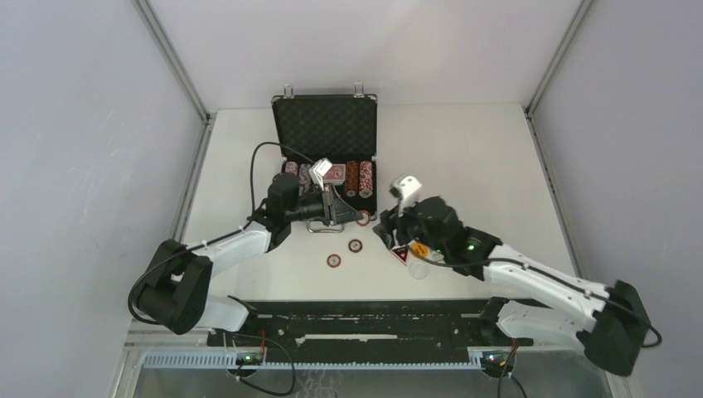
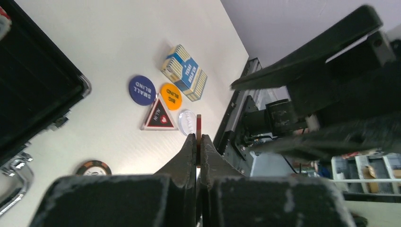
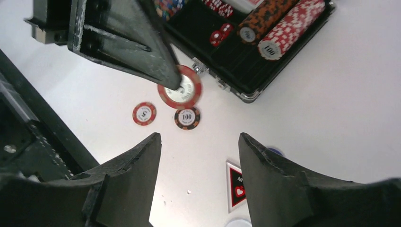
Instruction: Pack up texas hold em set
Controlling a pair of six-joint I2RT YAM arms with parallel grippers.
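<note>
**Operator:** Report the left gripper (image 2: 198, 139).

**Technician:** Its fingers are pressed together on a red chip (image 3: 189, 92), held edge-on at the tips. The chip hangs over the table, just in front of the open case (image 1: 325, 124).

**Operator:** And the right gripper (image 3: 198, 138)?

**Technician:** Its fingers are spread wide with nothing between them. It hovers near the dealer buttons (image 2: 170, 96).

**Operator:** Which step is in hand?

**Technician:** Judged from the layout, it is chip transfer, one chip at a time. Rows of chips and the red dice (image 3: 220, 35) already lie in the case tray. Two loose chips (image 1: 333, 260) sit flat on the table in front of the case. The dealer buttons and the blue deck (image 2: 184, 72) lie further off, to the right.

**Operator:** What does the next move call for?

**Technician:** Probably carrying the held chip over the tray, lining its edge up with an unfilled row, lowering it, then parting the fingers. The lid stands upright behind the tray, so the approach should come from the front.
</note>
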